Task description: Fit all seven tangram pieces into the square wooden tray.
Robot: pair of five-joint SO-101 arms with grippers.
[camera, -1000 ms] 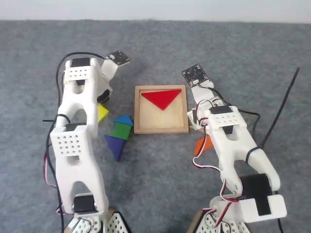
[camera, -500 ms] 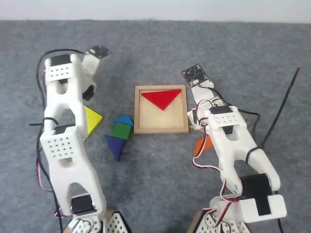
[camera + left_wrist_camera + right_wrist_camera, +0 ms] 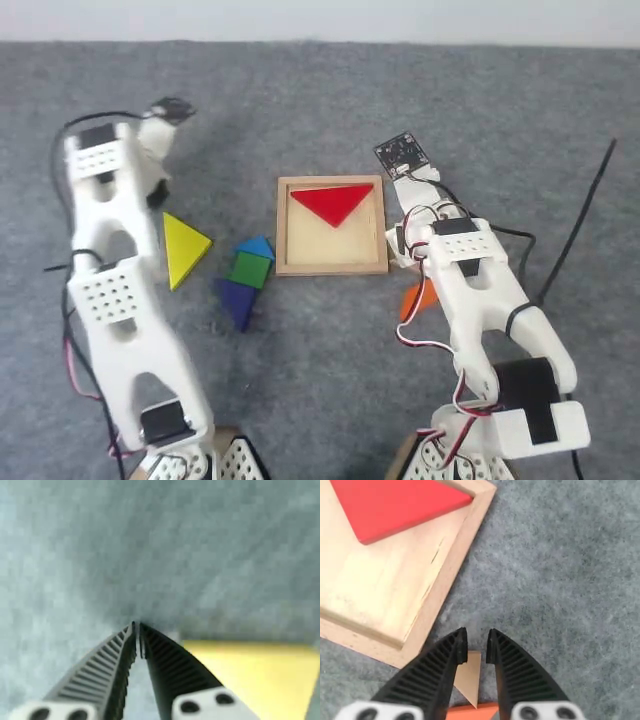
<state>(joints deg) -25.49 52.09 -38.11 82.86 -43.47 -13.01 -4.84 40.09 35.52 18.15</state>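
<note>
The square wooden tray (image 3: 331, 268) lies mid-table with a red triangle (image 3: 332, 203) along its far side. Left of it sit a yellow triangle (image 3: 183, 249), a small blue triangle (image 3: 258, 246), a green square (image 3: 250, 270) and a dark blue triangle (image 3: 237, 299). My left gripper (image 3: 136, 626) is shut and empty just above the carpet, with the yellow triangle (image 3: 250, 675) beside it. My right gripper (image 3: 476, 631) hovers by the tray's corner (image 3: 455, 562), open by a narrow gap and holding nothing. A tan piece (image 3: 468, 677) and an orange piece (image 3: 475, 712) lie under it.
Grey carpet covers the table. The left arm (image 3: 105, 170) stands over the far left, the right arm (image 3: 455, 265) along the tray's right side, partly covering the orange piece (image 3: 418, 298). Bare carpet lies beyond the tray.
The left arm has swung left, away from the tray, uncovering the whole yellow triangle, which has shifted a little left and nearer. The right arm and the other pieces have stayed put.
</note>
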